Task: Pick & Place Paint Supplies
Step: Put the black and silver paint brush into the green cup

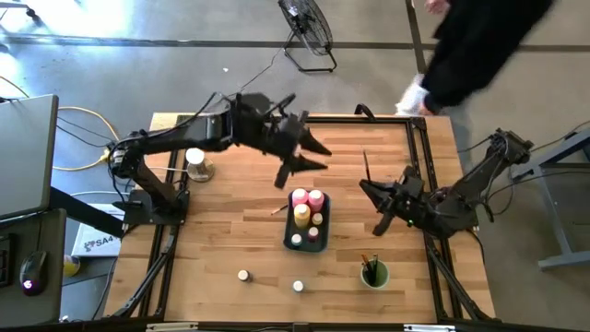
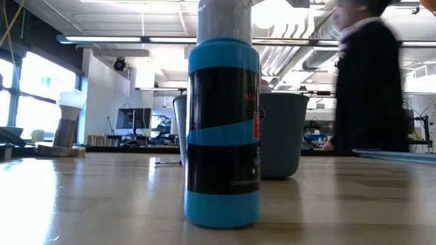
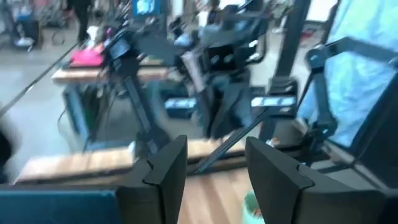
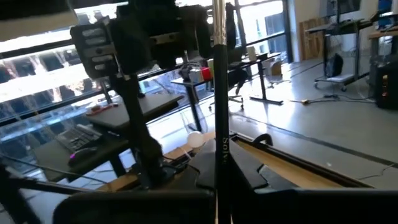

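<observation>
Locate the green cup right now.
High view: the green cup stands near the table's front edge on the right side, brushes inside, right of the tray and below the right gripper.

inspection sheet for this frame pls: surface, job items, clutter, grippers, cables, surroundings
Surface: wooden table, bare wood between items.
Job's things: tray holds pink bottles, a yellow bottle and small jars; two jars loose on the near side; brushes in the green cup; one paintbrush upright in the right gripper.
Clutter: white-topped object by the left arm; blue bottle close to the low camera.
Grippers: left gripper open, empty, above the table beyond the tray; right gripper shut on the paintbrush.
Cables: yellow cable at the left edge.
Surroundings: floor fan; person at the far right corner.
</observation>
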